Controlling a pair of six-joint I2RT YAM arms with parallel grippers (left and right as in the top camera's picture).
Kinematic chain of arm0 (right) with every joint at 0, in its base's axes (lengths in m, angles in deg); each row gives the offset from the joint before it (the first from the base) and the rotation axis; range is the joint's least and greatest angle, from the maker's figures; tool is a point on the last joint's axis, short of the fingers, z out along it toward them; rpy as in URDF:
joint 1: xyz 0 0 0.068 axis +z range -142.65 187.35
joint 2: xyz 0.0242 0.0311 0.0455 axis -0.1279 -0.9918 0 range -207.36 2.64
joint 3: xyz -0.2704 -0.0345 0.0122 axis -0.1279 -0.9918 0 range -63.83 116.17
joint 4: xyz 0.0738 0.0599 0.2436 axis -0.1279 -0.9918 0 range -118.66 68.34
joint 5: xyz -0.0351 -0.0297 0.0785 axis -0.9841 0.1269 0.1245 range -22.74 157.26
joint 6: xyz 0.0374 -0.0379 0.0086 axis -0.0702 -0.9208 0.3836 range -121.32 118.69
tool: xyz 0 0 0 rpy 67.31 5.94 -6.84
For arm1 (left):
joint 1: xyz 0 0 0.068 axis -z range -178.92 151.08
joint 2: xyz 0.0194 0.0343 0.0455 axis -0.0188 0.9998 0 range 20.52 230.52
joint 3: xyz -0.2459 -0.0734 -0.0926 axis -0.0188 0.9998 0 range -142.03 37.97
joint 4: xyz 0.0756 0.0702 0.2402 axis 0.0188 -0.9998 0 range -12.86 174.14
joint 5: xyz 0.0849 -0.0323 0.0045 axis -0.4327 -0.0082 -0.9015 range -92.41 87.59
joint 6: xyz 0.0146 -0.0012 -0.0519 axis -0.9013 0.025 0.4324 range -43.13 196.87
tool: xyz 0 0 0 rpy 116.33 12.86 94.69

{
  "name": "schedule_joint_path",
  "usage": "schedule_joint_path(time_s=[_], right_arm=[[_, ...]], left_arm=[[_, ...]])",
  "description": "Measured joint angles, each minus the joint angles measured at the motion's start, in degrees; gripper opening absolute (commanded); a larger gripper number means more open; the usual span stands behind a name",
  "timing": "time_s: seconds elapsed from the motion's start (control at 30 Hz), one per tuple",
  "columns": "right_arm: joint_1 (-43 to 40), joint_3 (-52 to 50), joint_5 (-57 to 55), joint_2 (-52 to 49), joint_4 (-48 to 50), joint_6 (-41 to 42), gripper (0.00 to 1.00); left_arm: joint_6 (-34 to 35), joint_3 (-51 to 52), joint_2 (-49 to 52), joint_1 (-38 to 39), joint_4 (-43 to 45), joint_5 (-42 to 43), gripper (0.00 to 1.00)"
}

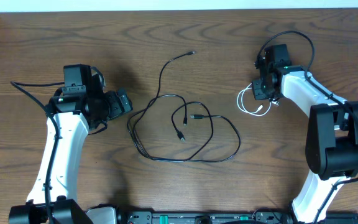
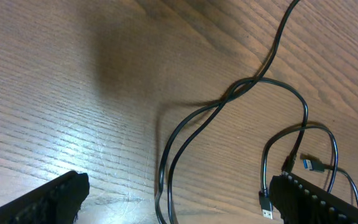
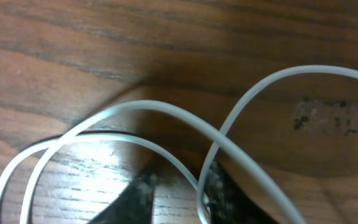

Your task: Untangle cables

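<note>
The long black cable (image 1: 185, 158) lies in loose crossing loops at the middle of the table, with one plug end outside the loops, toward the far edge, and the others inside. My left gripper (image 1: 128, 102) is open just left of it. In the left wrist view two black cable strands (image 2: 191, 121) run down between the wide-open jaws (image 2: 173, 205). The short white cable (image 1: 247, 102) lies coiled at the right. My right gripper (image 1: 261, 93) is low over it, slightly open. White strands (image 3: 166, 112) cross at its fingertips (image 3: 179, 193), one strand passing between them.
Thicker black robot cables (image 1: 23, 84) arch above the right arm (image 1: 291, 37) and trail left of the left arm. The table's far edge (image 1: 179, 10) runs along the top. The arm mounting rail (image 1: 191, 218) is at the front.
</note>
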Motion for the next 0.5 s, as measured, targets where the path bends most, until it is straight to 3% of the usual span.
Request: schedule_joint_path(time_s=[0.03, 0.07, 0.5], right_arm=[[0.0, -0.2, 0.0, 0.0, 0.3, 0.0, 0.04], [0.0, -0.4, 0.1, 0.2, 0.5, 0.0, 0.01], [0.0, -0.5, 4.2, 2.8, -5.5, 0.1, 0.01]], left_arm=[[0.0, 0.0, 0.0, 0.0, 0.0, 0.0, 0.98], [0.0, 0.0, 0.0, 0.0, 0.0, 0.0, 0.98], [0.0, 0.0, 0.0, 0.0, 0.0, 0.0, 0.98]])
